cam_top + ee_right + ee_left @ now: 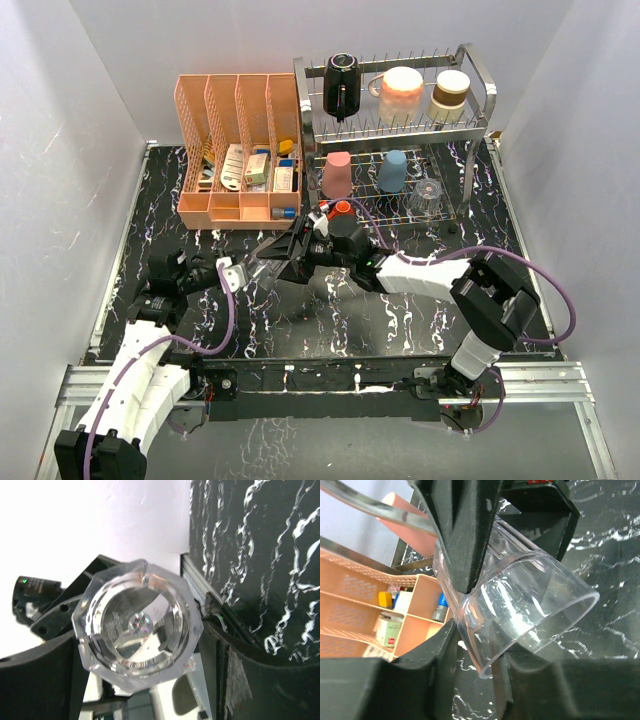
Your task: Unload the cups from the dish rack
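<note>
A clear glass (268, 262) hangs on its side above the table between my two grippers. My right gripper (292, 250) is shut on its thick octagonal base (137, 625). My left gripper (252, 270) is closing, and its fingers straddle the wall at the rim: one outside, one inside the glass (530, 600). The dish rack (480, 90) stands at the back right. On its top tier are a black mug (341, 82), a peach mug (402, 90) and a tan-banded cup (450, 93). On its lower tier are a pink tumbler (337, 173), a blue tumbler (392, 170) and a second clear glass (430, 195).
A small orange-red cup (342, 208) stands just in front of the rack, behind my right wrist. A peach plastic organizer (235, 150) with small boxes and bottles stands left of the rack and also shows in the left wrist view (350, 600). White walls enclose the marbled black table (420, 320).
</note>
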Motion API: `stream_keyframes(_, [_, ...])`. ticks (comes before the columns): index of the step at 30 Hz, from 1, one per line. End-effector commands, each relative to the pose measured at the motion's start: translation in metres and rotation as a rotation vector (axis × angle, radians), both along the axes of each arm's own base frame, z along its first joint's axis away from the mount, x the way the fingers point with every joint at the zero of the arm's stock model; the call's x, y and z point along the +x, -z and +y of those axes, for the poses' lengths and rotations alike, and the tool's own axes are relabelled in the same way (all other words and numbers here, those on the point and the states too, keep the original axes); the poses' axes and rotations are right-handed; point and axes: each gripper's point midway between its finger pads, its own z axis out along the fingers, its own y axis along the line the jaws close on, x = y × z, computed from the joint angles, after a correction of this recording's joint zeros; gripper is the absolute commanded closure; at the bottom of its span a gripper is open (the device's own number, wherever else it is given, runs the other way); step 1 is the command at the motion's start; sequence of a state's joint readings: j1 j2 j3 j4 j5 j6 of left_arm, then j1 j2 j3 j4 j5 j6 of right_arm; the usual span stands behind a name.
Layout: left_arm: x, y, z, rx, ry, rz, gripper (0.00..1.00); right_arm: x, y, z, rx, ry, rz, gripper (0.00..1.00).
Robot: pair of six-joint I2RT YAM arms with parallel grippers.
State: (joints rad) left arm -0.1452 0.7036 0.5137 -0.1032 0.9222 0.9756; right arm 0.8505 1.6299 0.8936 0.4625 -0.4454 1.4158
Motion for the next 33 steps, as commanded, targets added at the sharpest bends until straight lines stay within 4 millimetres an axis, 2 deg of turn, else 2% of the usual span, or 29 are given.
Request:
stream_keyframes(1, [-0.004,-0.013,-0.008,-0.033,0.055,-0.043,0.85,-0.005,-0.048,0.006,0.167,-0.050,-0.032,0.64])
stream_keyframes(3, [-0.001,-0.016,-0.008,-0.063,0.029,-0.039,0.98,-0.004,-0.046,0.005,0.150,-0.039,-0.034,0.50])
stream_keyframes(6, [0.002,-0.017,-0.006,-0.080,-0.007,-0.018,1.00,0.003,-0.035,-0.002,0.088,0.012,-0.033,0.23])
stream_keyframes(8, [0.007,-0.014,-0.003,-0.092,-0.054,0.033,1.00,0.013,-0.026,-0.012,0.036,0.065,-0.048,0.13])
stream_keyframes(11, [0.022,-0.003,0.007,-0.089,-0.170,0.142,1.00,0.031,-0.011,-0.038,-0.088,0.170,-0.095,0.05])
stream_keyframes(14, [0.041,0.009,0.020,-0.072,-0.302,0.247,1.00,0.047,0.002,-0.072,-0.235,0.271,-0.148,0.02])
stream_keyframes(18, [0.062,0.021,0.033,-0.036,-0.430,0.351,1.00,0.058,0.014,-0.119,-0.396,0.366,-0.194,0.02])
stream_keyframes(23, [0.079,0.058,0.038,0.127,-0.535,0.513,1.00,0.069,0.021,-0.172,-0.562,0.462,-0.264,0.02])
stream_keyframes(29, [0.093,0.087,0.034,0.277,-0.606,0.681,1.00,0.076,0.023,-0.219,-0.735,0.558,-0.314,0.02])
stream_keyframes(33, [0.108,0.099,0.033,0.318,-0.639,0.702,1.00,0.078,0.026,-0.241,-0.817,0.590,-0.340,0.02])
